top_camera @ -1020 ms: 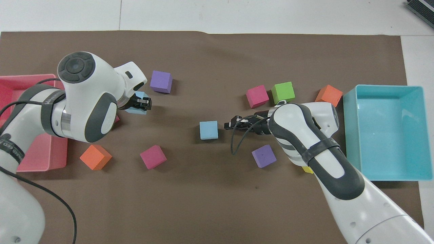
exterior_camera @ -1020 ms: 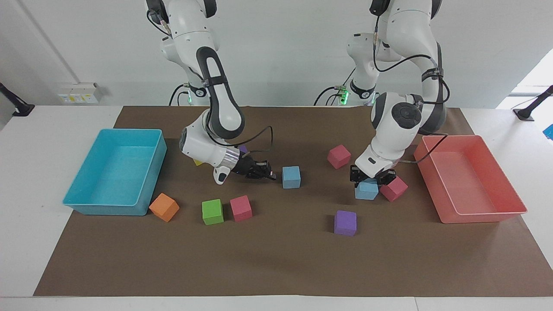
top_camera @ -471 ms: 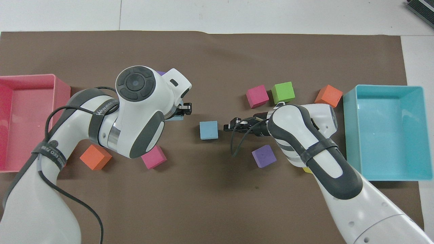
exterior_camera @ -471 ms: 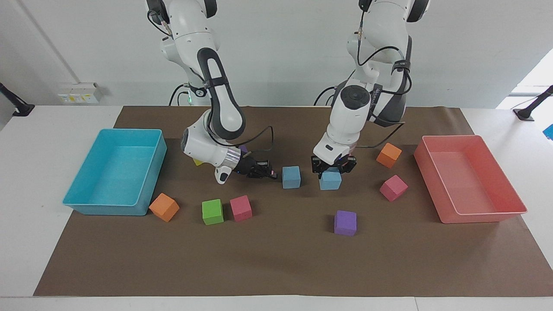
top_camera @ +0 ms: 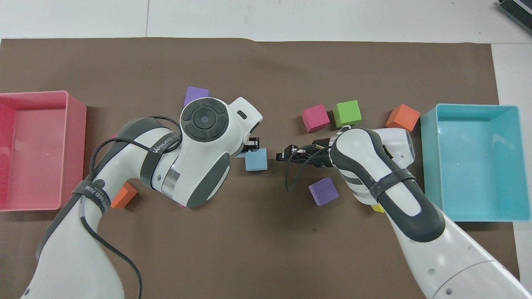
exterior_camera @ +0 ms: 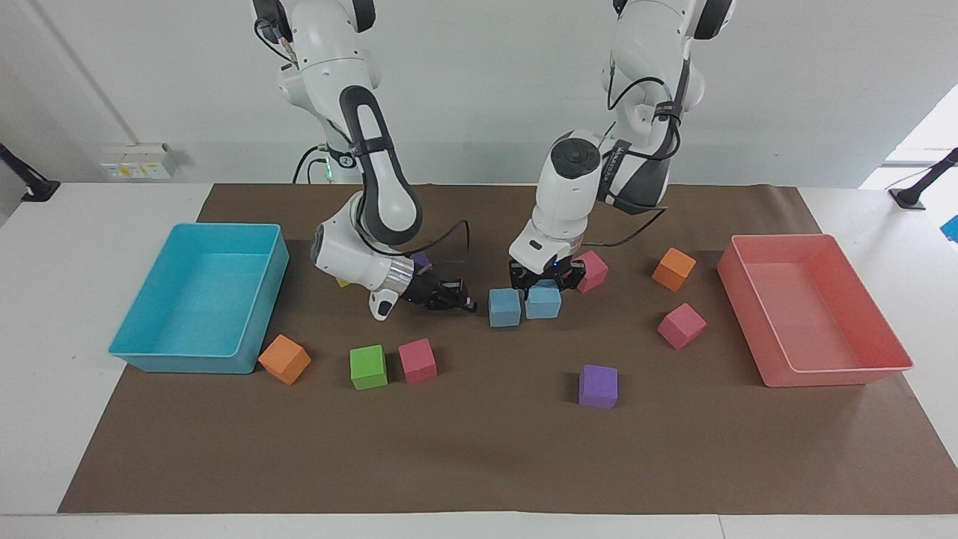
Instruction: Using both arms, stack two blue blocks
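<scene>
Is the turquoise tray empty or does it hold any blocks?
Empty. Only the bare floor shows inside the turquoise tray; the nearest block, an orange block, sits outside it on the brown mat.

Facing cam: high, across the table (exterior_camera: 45,299), looks back at both robots, whole mat (exterior_camera: 479,464) in shot. Overhead cam: above robots' end, steep down, closer in. Half-turn apart; both share mat (top_camera: 266,249), trays, cubes.

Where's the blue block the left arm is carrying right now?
Facing view: mid-table, the carried blue block sits in the left gripper, right beside the other blue block on the left arm's side, held in the air, not on top.
</scene>
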Available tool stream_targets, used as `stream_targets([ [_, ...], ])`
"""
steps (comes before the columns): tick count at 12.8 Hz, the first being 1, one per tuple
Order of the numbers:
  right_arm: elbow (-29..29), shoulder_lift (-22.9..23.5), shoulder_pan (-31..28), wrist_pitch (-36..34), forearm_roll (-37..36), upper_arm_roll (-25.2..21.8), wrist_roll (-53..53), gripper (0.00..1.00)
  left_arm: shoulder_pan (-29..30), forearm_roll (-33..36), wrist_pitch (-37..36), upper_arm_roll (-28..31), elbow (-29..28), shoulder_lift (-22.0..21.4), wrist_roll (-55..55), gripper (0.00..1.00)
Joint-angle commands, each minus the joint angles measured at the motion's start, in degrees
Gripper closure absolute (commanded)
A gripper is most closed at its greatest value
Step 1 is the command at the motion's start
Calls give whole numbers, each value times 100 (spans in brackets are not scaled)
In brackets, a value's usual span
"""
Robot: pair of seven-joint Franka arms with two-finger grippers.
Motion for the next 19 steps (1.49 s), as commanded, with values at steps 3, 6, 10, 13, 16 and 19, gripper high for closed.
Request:
stream_targets([
  [3, -72, 51, -127, -120, 404, 56, -537, 100, -358, -132, 331, 59, 95, 313, -127, 100],
  [6, -72, 51, -136, -120, 395, 48, -537, 100, -472, -115, 217, 77, 17, 295, -321, 100],
  [10, -72, 51, -136, -120, 404, 48, -546, 100, -516, 35, 111, 86, -1, 269, -549, 100],
  [13, -72, 51, -136, -120, 404, 48, -546, 100, -516, 96, 102, 94, 7, 251, -654, 100],
  [16, -72, 51, -136, -120, 395, 48, -546, 100, -516, 201, 76, 94, -1, 181, -786, 100],
  [19, -72, 51, -136, -111, 395, 48, -554, 100, -525, 290, -12, 86, -28, 119, -804, 100],
])
